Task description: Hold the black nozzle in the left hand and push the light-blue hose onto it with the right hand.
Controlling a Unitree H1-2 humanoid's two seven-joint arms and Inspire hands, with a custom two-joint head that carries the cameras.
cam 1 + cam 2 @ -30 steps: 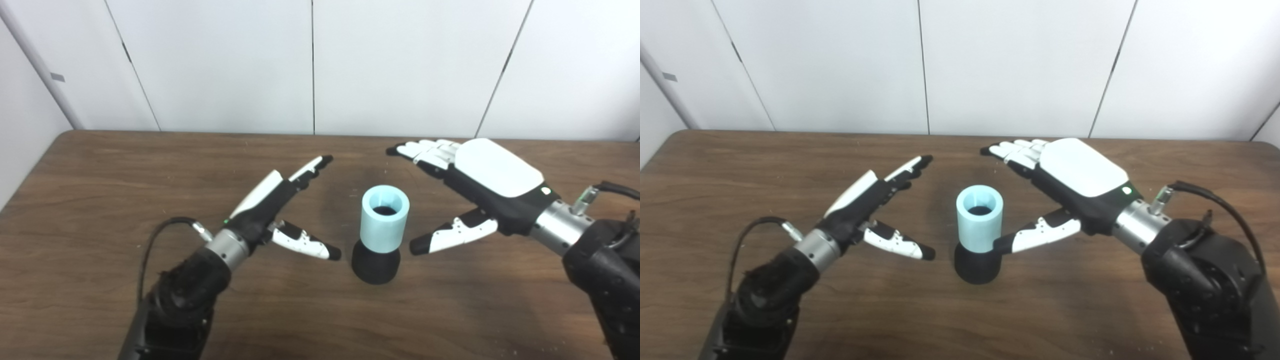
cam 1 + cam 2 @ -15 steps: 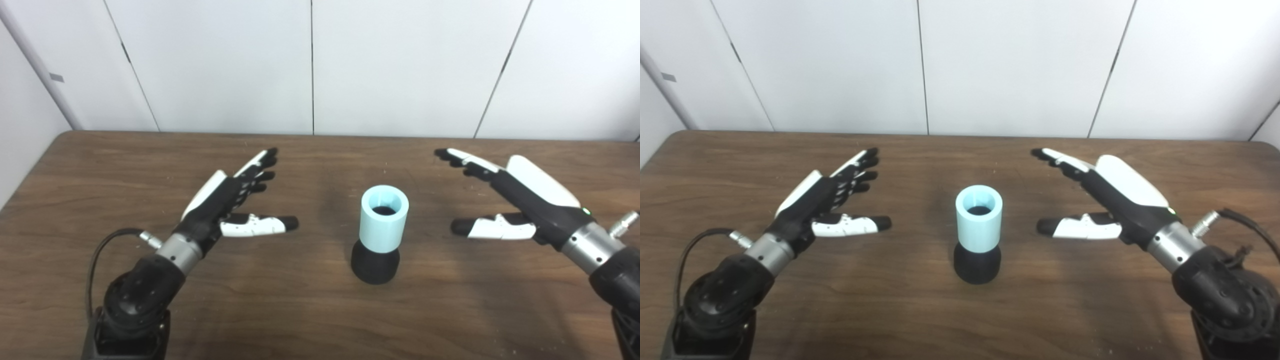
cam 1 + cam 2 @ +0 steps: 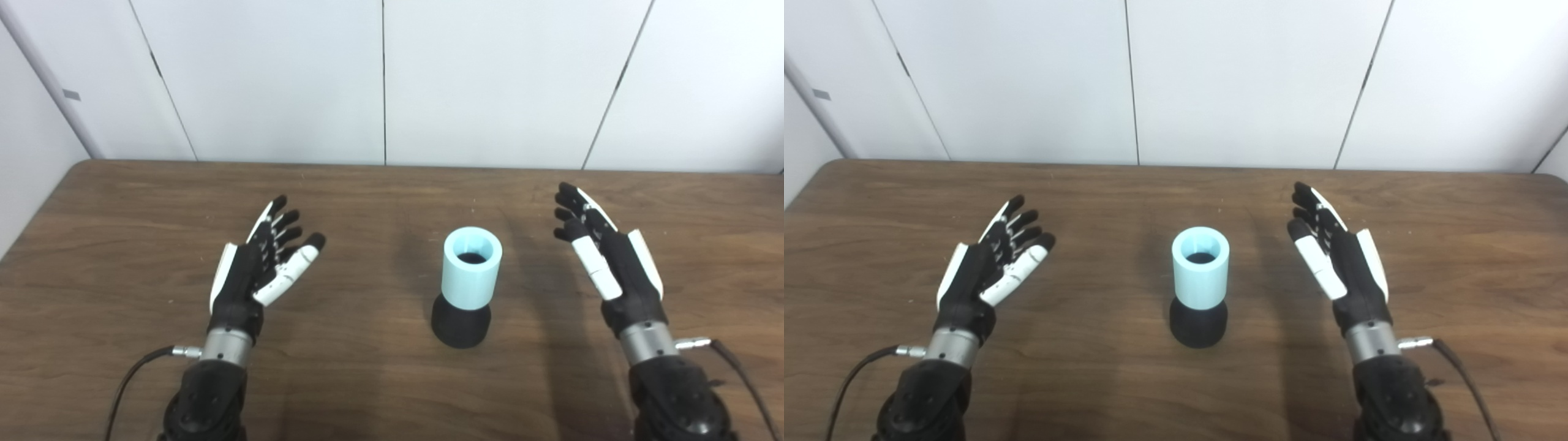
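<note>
Left hand sits over the counter's left-middle area, palm turned inward toward centre, fingers stretched out & spread, thumb angled up to the right. It holds nothing. Its black forearm comes in from the near edge w/ a cable trailing off the wrist.

Right hand mirrors it on the right side: palm facing centre, fingers extended & apart, pointing toward the far edge, thumb along the inner side. Also holding nothing; cable runs off its wrist to the right.

Between the two hands, well apart from both, stands the light-blue hose, a short upright tube w/ its open end facing up. It's seated on top of the black nozzle, which rests on the counter w/ its wider end down. The two pieces are touching & stacked upright, roughly centre of the counter, a bit nearer the right hand than the left in the left eye view.

Counter is dark wood-grain. Behind its far edge, white wall panels w/ thin vertical seams.
</note>
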